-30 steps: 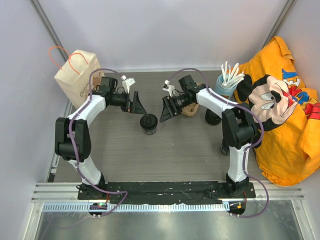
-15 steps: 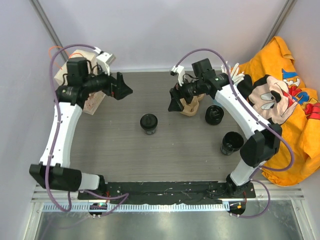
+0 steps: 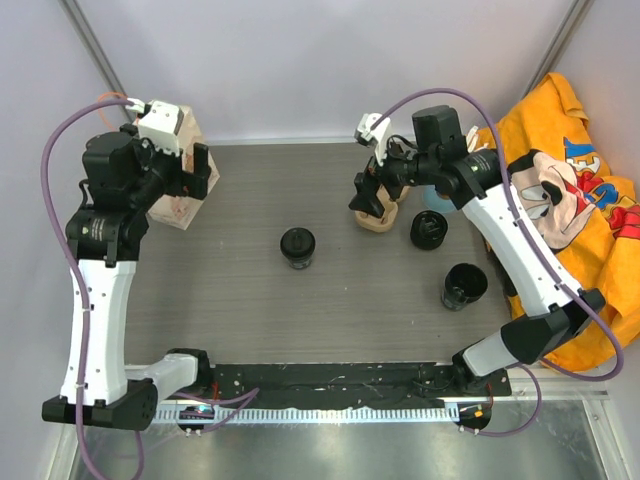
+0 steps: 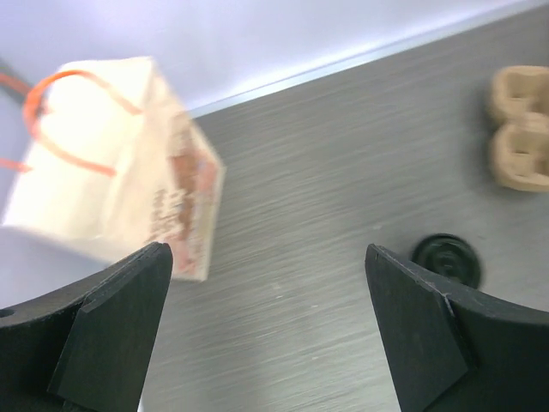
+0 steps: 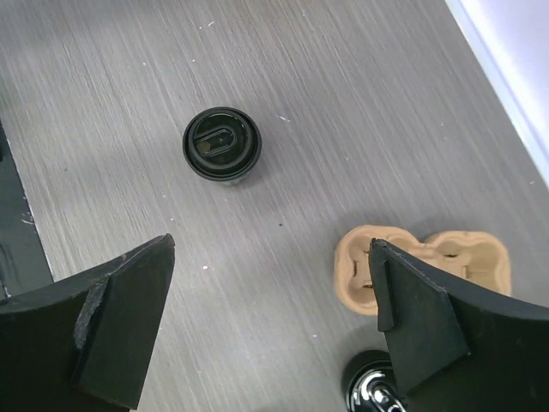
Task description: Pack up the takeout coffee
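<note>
Takeout coffee [image 3: 297, 246] sat upright on bench [image 3: 240, 310], left of and below my right claw [image 3: 366, 194], the closer one; it and left claw [image 3: 205, 170] gaped wide, empty.

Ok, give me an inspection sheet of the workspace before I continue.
Surface: grey wood-grain table, no spills seen.
Job's things: lidded black cup, centre; open black cup with dark inside, upright, near right; tan cardboard carrier, visible wells empty; tan paper bag with orange handles, rear left.
Clutter: glossy black cup beside carrier.
Grippers: left gripper and right gripper open, empty.
Cables: purple cables loop above arms, snagging nothing.
Surroundings: orange cartoon-print shirt, right edge.
</note>
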### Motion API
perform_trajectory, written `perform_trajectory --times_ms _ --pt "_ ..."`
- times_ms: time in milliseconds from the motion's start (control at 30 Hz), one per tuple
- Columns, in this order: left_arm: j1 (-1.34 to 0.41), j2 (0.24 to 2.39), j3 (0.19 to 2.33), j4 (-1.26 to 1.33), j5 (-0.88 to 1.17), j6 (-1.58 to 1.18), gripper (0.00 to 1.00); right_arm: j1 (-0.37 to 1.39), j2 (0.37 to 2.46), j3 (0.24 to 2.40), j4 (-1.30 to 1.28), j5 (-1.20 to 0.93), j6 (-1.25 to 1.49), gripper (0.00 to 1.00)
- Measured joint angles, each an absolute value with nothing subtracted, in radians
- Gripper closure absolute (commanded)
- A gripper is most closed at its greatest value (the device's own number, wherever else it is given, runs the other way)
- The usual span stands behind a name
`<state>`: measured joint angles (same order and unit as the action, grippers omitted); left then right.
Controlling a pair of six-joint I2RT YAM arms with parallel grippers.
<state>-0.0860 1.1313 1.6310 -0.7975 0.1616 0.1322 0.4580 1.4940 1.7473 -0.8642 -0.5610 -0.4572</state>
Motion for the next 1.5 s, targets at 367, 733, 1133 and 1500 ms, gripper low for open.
perform_trajectory --times_ms 367,733,1133,1500 --pt "-0.034 1.184 1.635 -0.767 -0.104 0.260 0.00 0.525 1.473 1.722 -0.914 -0.490 -0.553 0.00" --pt "0.139 1.402 1.714 -0.746 -0.014 0.237 0.00 0.527 1.468 1.710 -0.914 -0.476 -0.576 0.00" --pt "0.207 1.533 1.744 -0.568 0.066 0.112 0.03 0.527 1.468 1.699 -0.913 -0.467 -0.583 0.00" --pt "0.218 1.682 1.748 -0.454 0.119 0.055 0.17 0.527 1.468 1.688 -0.913 -0.461 -0.593 0.00"
